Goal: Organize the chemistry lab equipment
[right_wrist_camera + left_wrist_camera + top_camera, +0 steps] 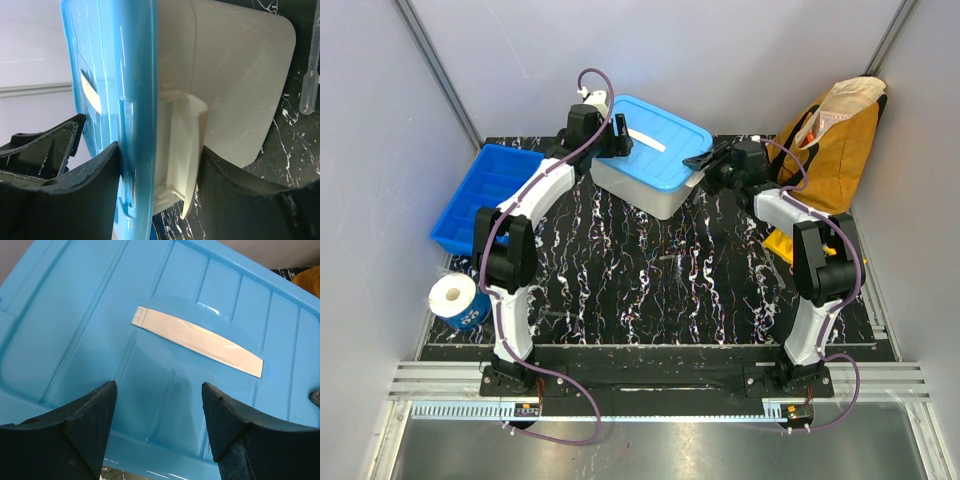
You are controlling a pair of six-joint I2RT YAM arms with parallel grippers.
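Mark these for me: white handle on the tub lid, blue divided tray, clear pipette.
White lid handle (200,342): left wrist view, middle of the strip.
Blue divided tray (485,195): top external view, bare inside.
Clear pipette (309,92): right wrist view, its bulb.

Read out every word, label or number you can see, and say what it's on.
Nothing is legible.
On the roll's blue wrapper: white marks, too small to read.
On the bag: red print by its opening, blurred.
On the lid: no writing.
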